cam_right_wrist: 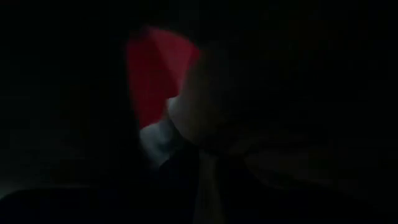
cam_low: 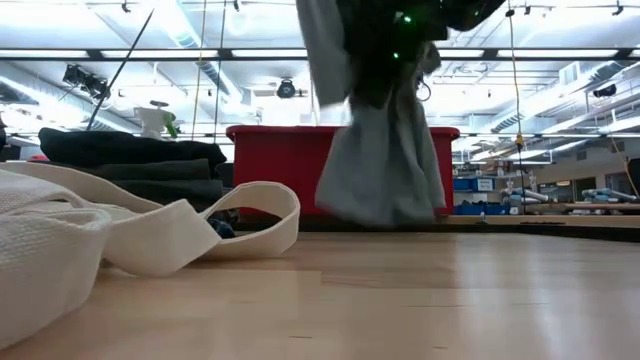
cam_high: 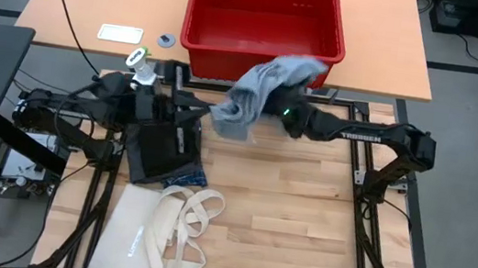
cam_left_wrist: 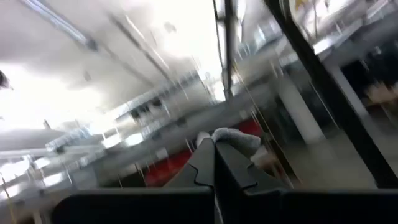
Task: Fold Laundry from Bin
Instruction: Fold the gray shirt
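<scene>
The bench (cam_high: 302,216) is pale wood, with a tan surface beyond it. On that far surface sits the red bin (cam_high: 264,17), which looks empty in the high view. A cream tote (cam_high: 157,230) lies flat at the bench's near left, its long handles looped beside it. Just beyond the tote is a stack of dark folded laundry (cam_high: 158,151), a strip of blue plaid showing at its near edge.

A light grey garment (cam_high: 258,95) hangs in the air just in front of the bin's near wall, draped over the right hand (cam_high: 282,103). In the low view the cloth's hem reaches down close to the bench. The cloth hides the fingers, so I cannot tell whether the right hand is pinching it or spread.

The left hand (cam_left_wrist: 214,168) is over the dark stack, fingers pressed together and pinching an edge of the grey garment.

A white spray bottle (cam_high: 142,64) stands behind the stack.
</scene>
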### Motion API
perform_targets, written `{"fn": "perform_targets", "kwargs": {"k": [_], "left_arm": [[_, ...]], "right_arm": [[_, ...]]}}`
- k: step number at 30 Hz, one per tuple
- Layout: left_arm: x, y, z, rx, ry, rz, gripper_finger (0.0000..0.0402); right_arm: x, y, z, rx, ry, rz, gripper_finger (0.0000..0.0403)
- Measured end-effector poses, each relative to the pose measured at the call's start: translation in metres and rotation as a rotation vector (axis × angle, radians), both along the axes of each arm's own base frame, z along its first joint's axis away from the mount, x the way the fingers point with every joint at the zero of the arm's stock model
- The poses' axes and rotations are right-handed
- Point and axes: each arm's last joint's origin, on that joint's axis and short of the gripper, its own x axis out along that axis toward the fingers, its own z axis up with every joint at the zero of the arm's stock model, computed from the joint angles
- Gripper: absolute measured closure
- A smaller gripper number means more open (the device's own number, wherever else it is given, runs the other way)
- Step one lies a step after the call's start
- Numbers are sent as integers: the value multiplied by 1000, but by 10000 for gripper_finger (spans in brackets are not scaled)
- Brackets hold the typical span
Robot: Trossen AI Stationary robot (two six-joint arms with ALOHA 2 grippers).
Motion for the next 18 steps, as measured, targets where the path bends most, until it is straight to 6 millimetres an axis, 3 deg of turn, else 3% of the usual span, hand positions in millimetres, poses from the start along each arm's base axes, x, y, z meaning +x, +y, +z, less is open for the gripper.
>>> {"fn": "perform_targets", "kwargs": {"k": [7,13,18], "left_arm": [[9,0,-18,-9,212,-9,397],[2,-4,-23,-98,327,-69,397],[-2,-8,-42,-101,545,-78,397]], "right_arm": [[-9,44,-51,612,129,312,280],[-22,89,-64,1052,165,349,279],[-38,135,-72,1193,249,228,280]]}}
